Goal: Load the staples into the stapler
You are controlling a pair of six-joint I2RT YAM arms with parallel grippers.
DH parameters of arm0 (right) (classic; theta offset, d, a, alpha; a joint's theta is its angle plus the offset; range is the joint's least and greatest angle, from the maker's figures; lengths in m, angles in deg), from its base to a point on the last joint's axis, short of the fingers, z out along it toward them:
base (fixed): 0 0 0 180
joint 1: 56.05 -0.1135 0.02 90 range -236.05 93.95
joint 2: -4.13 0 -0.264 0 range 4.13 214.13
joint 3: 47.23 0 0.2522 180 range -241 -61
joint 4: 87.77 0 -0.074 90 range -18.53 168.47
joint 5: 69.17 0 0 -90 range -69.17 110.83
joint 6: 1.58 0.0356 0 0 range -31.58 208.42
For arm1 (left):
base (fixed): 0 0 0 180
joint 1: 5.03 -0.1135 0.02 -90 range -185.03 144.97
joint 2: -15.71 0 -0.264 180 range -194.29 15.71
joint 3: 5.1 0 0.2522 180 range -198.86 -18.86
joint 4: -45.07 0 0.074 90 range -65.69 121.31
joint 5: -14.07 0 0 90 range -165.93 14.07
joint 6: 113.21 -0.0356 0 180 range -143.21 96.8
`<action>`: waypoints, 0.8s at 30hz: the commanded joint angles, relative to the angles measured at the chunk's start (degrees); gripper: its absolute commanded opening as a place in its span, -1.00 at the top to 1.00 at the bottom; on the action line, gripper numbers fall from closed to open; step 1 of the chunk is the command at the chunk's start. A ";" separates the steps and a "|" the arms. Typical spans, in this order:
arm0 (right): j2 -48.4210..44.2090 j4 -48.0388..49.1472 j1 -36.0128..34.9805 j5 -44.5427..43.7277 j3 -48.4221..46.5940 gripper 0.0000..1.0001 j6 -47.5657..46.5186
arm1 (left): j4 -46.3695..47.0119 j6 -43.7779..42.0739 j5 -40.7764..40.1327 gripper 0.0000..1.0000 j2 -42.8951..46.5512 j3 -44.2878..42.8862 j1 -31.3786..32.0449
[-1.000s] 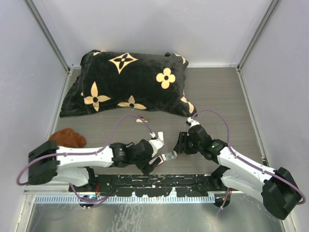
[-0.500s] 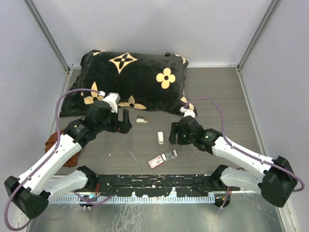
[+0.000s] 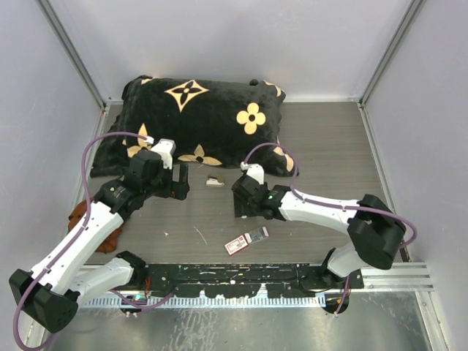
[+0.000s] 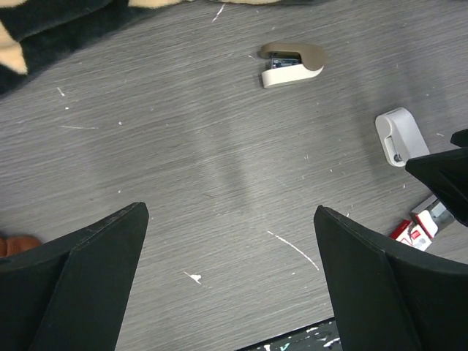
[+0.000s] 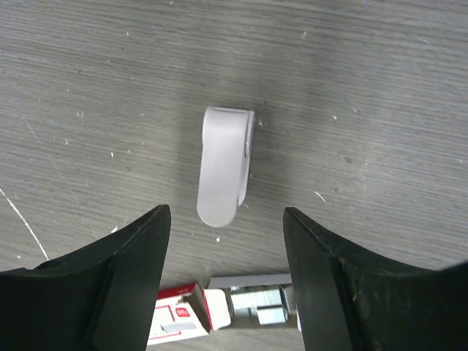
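My right claw (image 5: 225, 213) is spread over a small white piece (image 5: 225, 164); staples (image 5: 257, 301) sit near it in their grey tray (image 5: 245, 281) by the red-and-white box (image 5: 179, 318), and since the strips look light and brittle, I'd pinch the tray's long sides.

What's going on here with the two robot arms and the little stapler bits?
Neither arm holds anything. The right gripper hangs open over a small white piece, fingers either side of it; the red-and-white box lies nearby, the staples in its slid-out tray. The left gripper is open too, short of the beige stapler by the pillow.
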 commanded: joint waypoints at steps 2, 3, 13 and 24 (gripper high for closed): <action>4.93 1.39 -1.61 -4.78 -5.42 -0.27 1.20 | 0.19 -2.14 -2.22 -0.98 1.96 -0.08 -0.21; 5.89 0.80 -2.04 -5.41 -6.08 -0.21 1.31 | 0.06 -2.19 -2.46 -0.98 2.26 0.02 -0.23; 10.07 -1.68 -3.77 -9.27 -8.25 0.15 3.42 | 0.22 -1.64 -1.62 -0.98 4.04 0.62 -0.18; 8.31 -3.35 -3.84 -8.98 -9.69 0.80 3.19 | 0.17 0.14 -0.61 -0.98 4.83 1.08 -0.20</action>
